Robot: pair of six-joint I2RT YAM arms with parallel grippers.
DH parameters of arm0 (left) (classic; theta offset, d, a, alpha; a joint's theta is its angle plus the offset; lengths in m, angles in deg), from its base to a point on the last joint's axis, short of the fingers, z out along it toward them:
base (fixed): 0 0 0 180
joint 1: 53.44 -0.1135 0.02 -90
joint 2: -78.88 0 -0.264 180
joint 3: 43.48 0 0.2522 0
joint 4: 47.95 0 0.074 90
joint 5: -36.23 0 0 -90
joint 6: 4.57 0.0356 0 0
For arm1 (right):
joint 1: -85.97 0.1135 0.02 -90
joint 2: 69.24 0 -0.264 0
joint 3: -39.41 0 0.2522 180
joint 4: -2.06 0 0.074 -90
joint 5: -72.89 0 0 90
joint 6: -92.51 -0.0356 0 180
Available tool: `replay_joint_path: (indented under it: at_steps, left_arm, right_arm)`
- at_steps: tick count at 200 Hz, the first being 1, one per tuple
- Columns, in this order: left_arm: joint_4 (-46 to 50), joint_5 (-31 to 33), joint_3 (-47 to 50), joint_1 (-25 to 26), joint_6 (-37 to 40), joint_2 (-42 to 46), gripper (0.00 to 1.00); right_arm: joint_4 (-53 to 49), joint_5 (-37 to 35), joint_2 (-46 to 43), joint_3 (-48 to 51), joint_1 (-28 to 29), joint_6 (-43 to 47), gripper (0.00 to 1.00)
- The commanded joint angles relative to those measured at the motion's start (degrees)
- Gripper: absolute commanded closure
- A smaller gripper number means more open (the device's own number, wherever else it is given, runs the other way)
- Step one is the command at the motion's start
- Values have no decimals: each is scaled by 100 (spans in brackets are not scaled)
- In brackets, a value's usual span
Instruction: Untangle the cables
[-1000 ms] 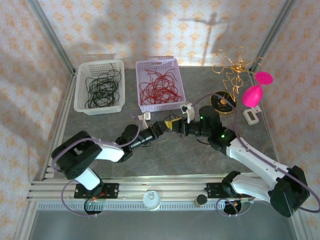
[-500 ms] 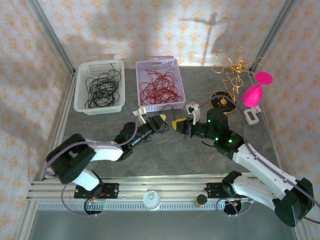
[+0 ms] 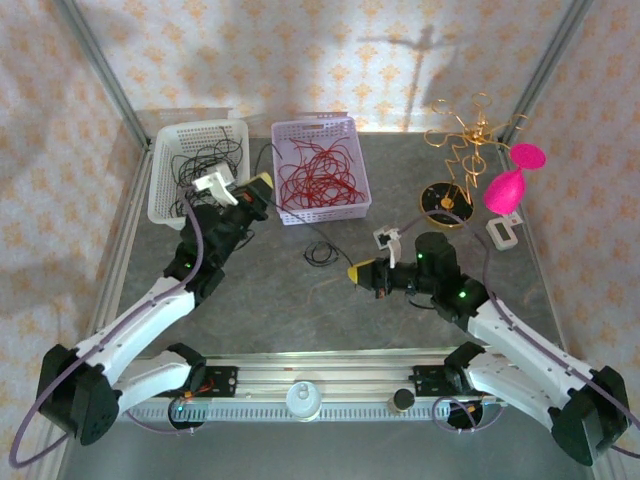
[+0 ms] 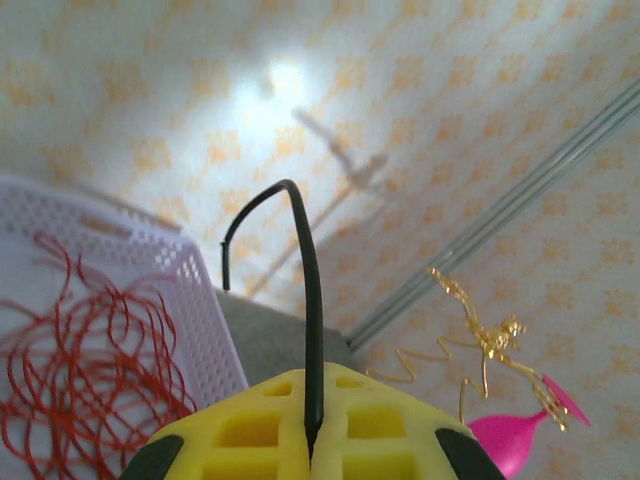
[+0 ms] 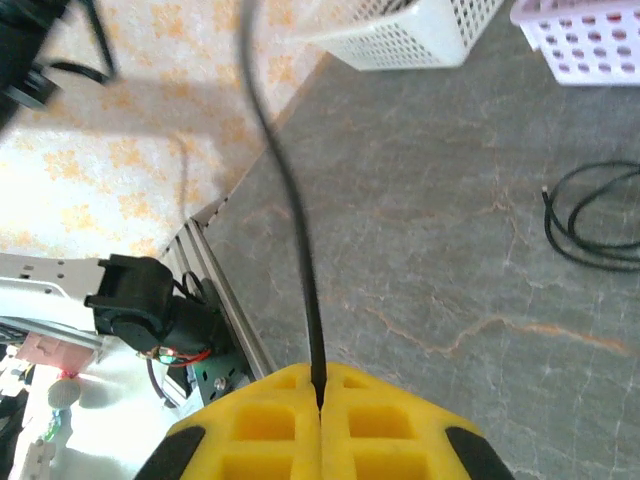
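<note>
Pulled apart since a second ago, when both claws met tip to tip at mid-counter: left claw [image 3: 260, 183] now raised toward 11 o'clock, between the two baskets; right claw [image 3: 358, 272] drawn back toward 4 o'clock of centre, well above the counter [image 3: 290, 310].

Left claw clenched, yellow pads [image 4: 250, 430] pressed together on one black strand [image 4: 305, 280] that rises from the seam and hooks over at its top. Right claw likewise clenched, yellow pads [image 5: 260, 430] pinching a second black strand [image 5: 290, 200] that runs up and away from the seam. Cannot tell whether both are ends of one cable.

Counted at the far side: two baskets. One white basket [image 3: 160, 205] at 10 o'clock, holding a heap of black cables [image 3: 198, 157]; one lilac basket [image 3: 325, 212] at 12 o'clock, holding a tangle of red cables [image 3: 318, 172].

One loose black coil [image 3: 321, 253] flat on the bare counter near centre, between the two claws, touching neither.

At 2 o'clock, one gold wire ornament [image 3: 465, 135] and one pink goblet [image 3: 507, 185], just beside each other.
</note>
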Motion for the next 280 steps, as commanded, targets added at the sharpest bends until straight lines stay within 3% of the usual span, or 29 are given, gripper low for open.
replay_joint_path:
  at_steps: [1,26,53,69,110,153,218,245,280]
  left_arm:
    - [841,-26,-481,-300,715,218,100]
    - [1081,-214,-976,-425,942,197,100]
    - [1338,-205,-1539,-482,1197,63,100]
    - [1522,-156,-1884,-528,1300,-37,100]
    - [1927,-159,-2748,-614,1644,-280,100]
    - [2435,-10,-3508,-954,2079,-595,100]
    - [2987,445,-4864,-1675,2753,-1449,100]
    - [2885,982,-4869,-2007,2939,-1798,100]
    - [2752,1069,-4810,-2556,2988,-2212,100]
  right_arm:
    - [164,35,161,-20,-21,16,100]
    - [246,-151,555,-110,213,151,100]
    - [706,-838,955,-172,804,483,100]
    - [769,-1105,1301,-321,882,635,93]
    - [1020,-1992,2001,-553,959,1078,96]
    - [1110,-2665,2583,-637,1274,1714,83]
    - [1938,-3247,2279,186,1322,1679,71]
    - [2202,-3593,2198,429,1315,1678,69]
    - [2320,-3593,2119,546,1315,1534,69]
